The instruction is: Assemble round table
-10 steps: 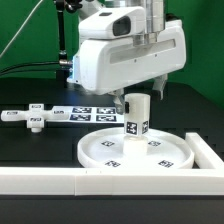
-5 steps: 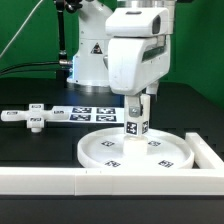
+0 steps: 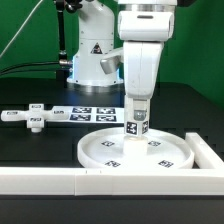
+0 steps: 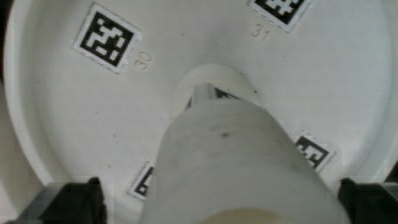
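White arm [image 3: 140,50] vertical, claw [image 3: 136,112] open around upright post [image 3: 136,125], on disc [image 3: 105,148]

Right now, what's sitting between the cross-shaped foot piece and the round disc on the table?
The marker board lies flat between the cross-shaped foot piece and the round disc, seen in the exterior view.

a black table [image 3: 40,145] fills the scene under even, bright light. a white border wall [image 3: 60,181] runs along its near edge and turns up the exterior view's right side. the marker board [image 3: 95,113] lies flat mid-table. behind hangs a green backdrop [image 3: 25,40], crossed by black cables [image 3: 63,30].
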